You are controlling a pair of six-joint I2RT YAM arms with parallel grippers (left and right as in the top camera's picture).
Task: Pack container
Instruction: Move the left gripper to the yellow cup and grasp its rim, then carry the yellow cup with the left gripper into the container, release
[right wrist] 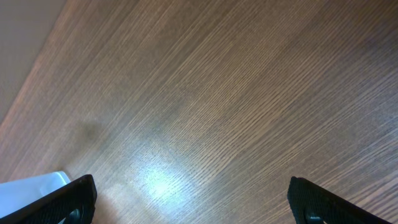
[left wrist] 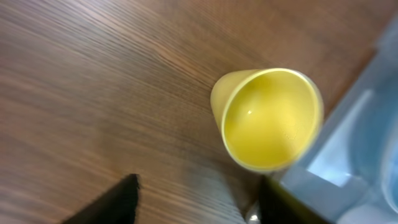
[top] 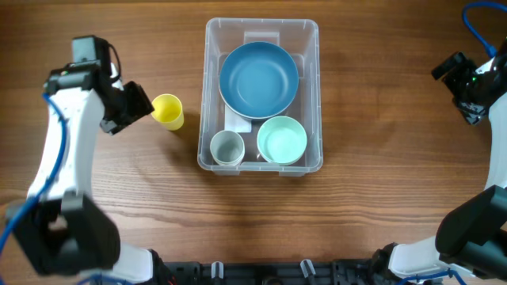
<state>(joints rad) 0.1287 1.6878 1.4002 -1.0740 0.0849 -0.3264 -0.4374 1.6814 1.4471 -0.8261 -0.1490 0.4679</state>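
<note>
Overhead, the left end effector point(top: 141, 101) holds its fingers apart just beside a yellow cup point(top: 168, 111), toward the worktop's point(top: 380, 214) left edge. The right end effector point(right wrist: 191, 186) is spread wide near the right edge. The container point(top: 261, 21) sits mid-worktop with its mouth facing up and its long axis running from far edge to near edge. It holds a blue bowl point(top: 258, 77), a mint bowl point(top: 282, 140) and a grey cup point(top: 226, 147).

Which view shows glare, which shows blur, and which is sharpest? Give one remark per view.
Right wrist: a bright glare patch on the table. Left wrist: wood grain smeared, the yellow cup slightly soft. Overhead: sharp and evenly lit, the container crisp.
</note>
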